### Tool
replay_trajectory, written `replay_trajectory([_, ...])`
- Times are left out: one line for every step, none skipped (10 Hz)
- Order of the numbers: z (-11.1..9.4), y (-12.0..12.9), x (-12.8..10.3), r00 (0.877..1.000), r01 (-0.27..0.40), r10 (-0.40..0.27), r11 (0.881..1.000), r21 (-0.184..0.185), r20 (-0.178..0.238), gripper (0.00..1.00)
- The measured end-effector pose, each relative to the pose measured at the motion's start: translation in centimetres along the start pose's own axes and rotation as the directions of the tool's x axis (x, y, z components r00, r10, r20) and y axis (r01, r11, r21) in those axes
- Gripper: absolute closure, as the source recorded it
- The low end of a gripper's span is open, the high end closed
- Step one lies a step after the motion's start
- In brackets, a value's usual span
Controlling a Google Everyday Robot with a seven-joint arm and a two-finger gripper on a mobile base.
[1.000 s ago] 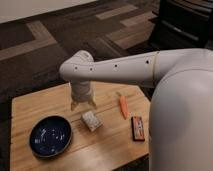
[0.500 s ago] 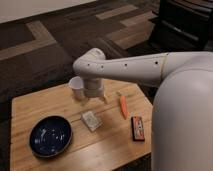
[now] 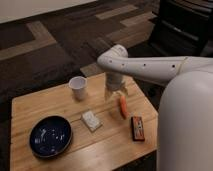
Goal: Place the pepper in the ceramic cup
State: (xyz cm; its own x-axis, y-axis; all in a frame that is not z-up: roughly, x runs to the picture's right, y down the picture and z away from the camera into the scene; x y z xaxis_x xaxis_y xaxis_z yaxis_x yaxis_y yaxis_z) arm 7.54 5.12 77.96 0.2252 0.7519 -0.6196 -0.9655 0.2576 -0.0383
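Note:
The orange-red pepper (image 3: 122,106) lies on the wooden table (image 3: 60,102), right of centre, pointing toward the front. The white ceramic cup (image 3: 77,87) stands upright near the table's back edge, left of the pepper. My gripper (image 3: 115,94) hangs from the white arm just behind and above the pepper's far end, right of the cup. It holds nothing that I can see.
A wide dark blue bowl (image 3: 50,136) sits at the front left. A small pale packet (image 3: 91,120) lies in the middle. A dark red-edged packet (image 3: 137,128) lies at the front right, close to the pepper. My white body fills the right side.
My arm has swung to the right, from over the cup's place to just behind the pepper. The cup is now uncovered. Nothing on the table has moved.

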Motion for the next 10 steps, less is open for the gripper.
replay_trajectory([0.0,0.4,0.1,1.0,0.001,-0.001,1.0,-0.008,-0.004,0.35])
replay_trajectory([0.0,0.2,0.1,1.0,-0.003,0.003,1.0,-0.007,-0.004,0.35])
replay_trajectory([0.0,0.3,0.1,1.0,-0.001,0.001,1.0,-0.007,-0.003,0.35])
replay_trajectory([0.0,0.3,0.0,1.0,0.0,0.0,1.0,-0.007,-0.004,0.35])
replay_trajectory([0.9,-0.3,-0.1,1.0,-0.031,0.031,0.999,-0.014,-0.006,0.35])
replay_trajectory([1.8,-0.7,-0.4,0.998,-0.06,0.06,0.998,-0.03,-0.007,0.35])
replay_trajectory([2.9,-1.0,-0.9,0.996,-0.095,0.094,0.994,-0.054,-0.007,0.35])
replay_trajectory([3.7,-1.1,-1.4,0.993,-0.116,0.116,0.991,-0.071,-0.008,0.35])
replay_trajectory([4.5,-1.1,-1.8,0.991,-0.131,0.131,0.988,-0.083,-0.012,0.35])
replay_trajectory([5.5,-1.2,-2.3,0.99,-0.144,0.143,0.985,-0.092,-0.014,0.35])
